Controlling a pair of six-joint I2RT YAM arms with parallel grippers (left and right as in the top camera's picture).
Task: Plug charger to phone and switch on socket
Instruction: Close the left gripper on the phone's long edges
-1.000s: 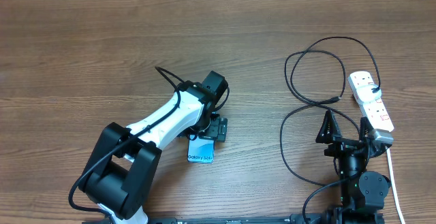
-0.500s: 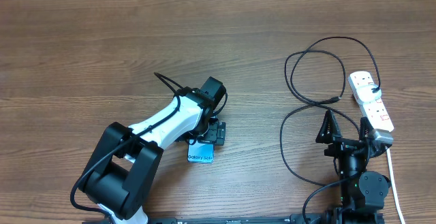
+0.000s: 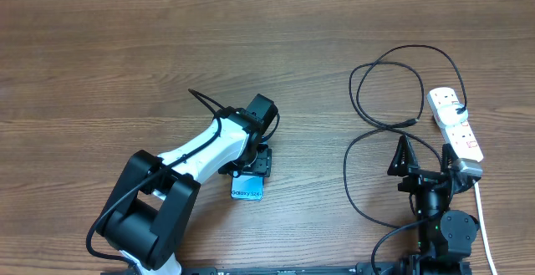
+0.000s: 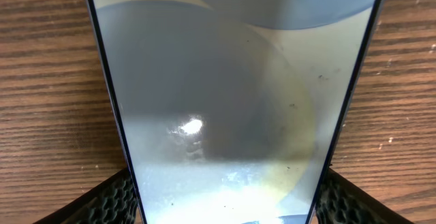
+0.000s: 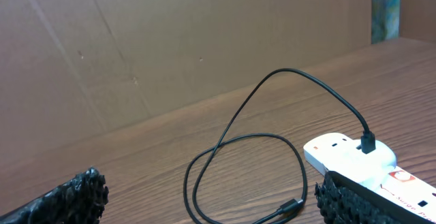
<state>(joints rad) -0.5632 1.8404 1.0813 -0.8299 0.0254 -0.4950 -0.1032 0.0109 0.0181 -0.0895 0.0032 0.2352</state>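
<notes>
Overhead: your left gripper (image 3: 256, 163) sits over the upper end of the phone (image 3: 247, 191). The phone lies flat on the table (image 3: 125, 58), its lit lower end showing towards the robot base. Your right gripper (image 3: 428, 166) is spread wide and empty, just beside the socket (image 3: 456, 124). The charger (image 3: 359, 91) lies in loose loops left of the socket, its plug tip (image 3: 414, 121) free on the wood and well apart from the phone.

Left wrist: the phone (image 4: 231, 94) fills the frame. The fingers (image 4: 112, 198) stand part open, one beside each long edge, as the left gripper (image 4: 228, 197) closes on the phone across its width.

Right wrist: the right gripper (image 5: 211, 190) gapes wide and touches nothing. The charger (image 5: 272, 139) loops ahead, one end plugged into the socket (image 5: 347, 152).

Versus 0.5 s ago: the left gripper has partly closed over the phone. The phone, charger, socket and right arm have not moved.
</notes>
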